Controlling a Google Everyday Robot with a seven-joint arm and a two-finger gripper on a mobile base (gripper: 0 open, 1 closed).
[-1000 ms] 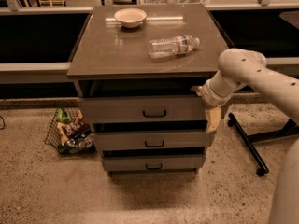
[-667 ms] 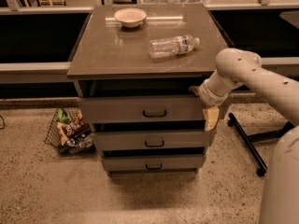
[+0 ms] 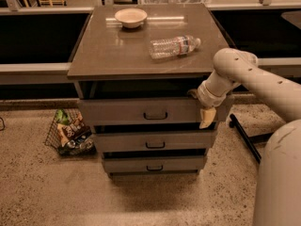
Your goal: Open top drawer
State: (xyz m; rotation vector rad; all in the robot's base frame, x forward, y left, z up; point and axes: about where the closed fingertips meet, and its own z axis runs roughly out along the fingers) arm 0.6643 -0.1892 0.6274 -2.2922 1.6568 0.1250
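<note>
Top drawer (image 3: 122,111) just under the cabinet top (image 3: 117,55), dark gap above its front, gripper (image 3: 206,118) at the right end of this front, its grip cannot be told, bottle (image 3: 174,46) and bowl (image 3: 130,17) on top

One cam only. It's sitting high in front of the table (image 3: 113,55), looking down & fwd at the drawer fronts, mid-range, w/ the whole unit plus floor showing. Arm (image 3: 263,81) is filling frame right, close to the lens. Pincer (image 3: 206,113) is sitting at the top drawer's (image 3: 122,111) right edge.
</note>
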